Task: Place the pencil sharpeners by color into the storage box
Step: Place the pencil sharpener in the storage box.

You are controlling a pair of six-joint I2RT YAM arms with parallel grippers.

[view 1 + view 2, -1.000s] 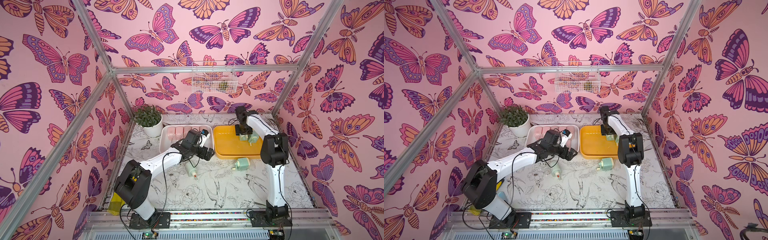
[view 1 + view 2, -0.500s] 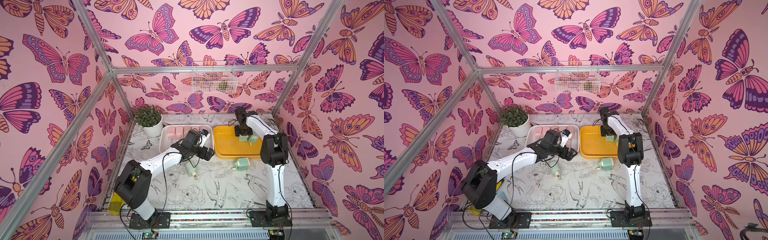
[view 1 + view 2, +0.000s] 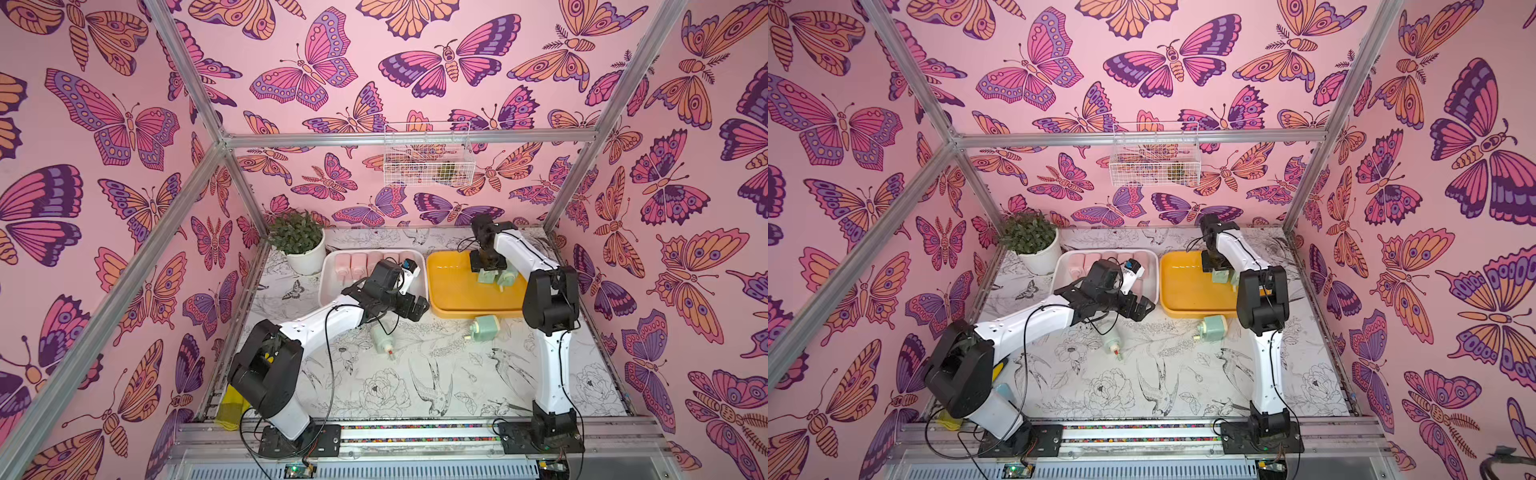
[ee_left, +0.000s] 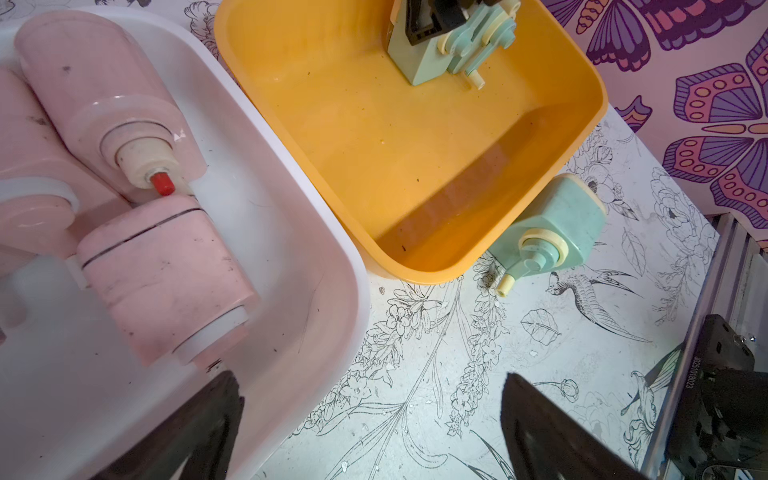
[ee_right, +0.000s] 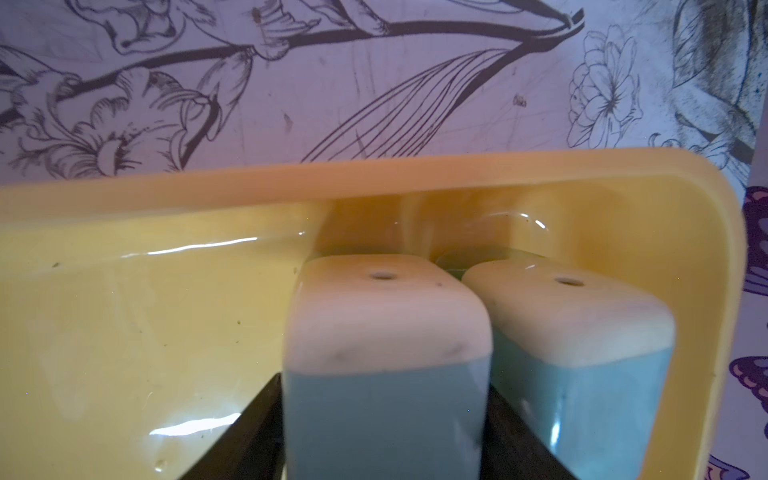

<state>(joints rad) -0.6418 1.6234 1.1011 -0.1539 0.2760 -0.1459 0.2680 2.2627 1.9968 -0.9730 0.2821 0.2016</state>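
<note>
pink sharpeners (image 3: 358,262) half hidden behind left arm (image 3: 316,324), wire basket (image 3: 399,166) contents too tiny to tell, mint sharpener (image 5: 386,395) cropped in the right wrist view

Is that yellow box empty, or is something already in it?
Not empty: two green sharpeners sit side by side in a corner of the yellow box.

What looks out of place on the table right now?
One green sharpener lies tipped over just outside the yellow tray; a second green sharpener lies loose beside the left arm. Neither is sorted yet. Nothing looks spilled or broken.
</note>
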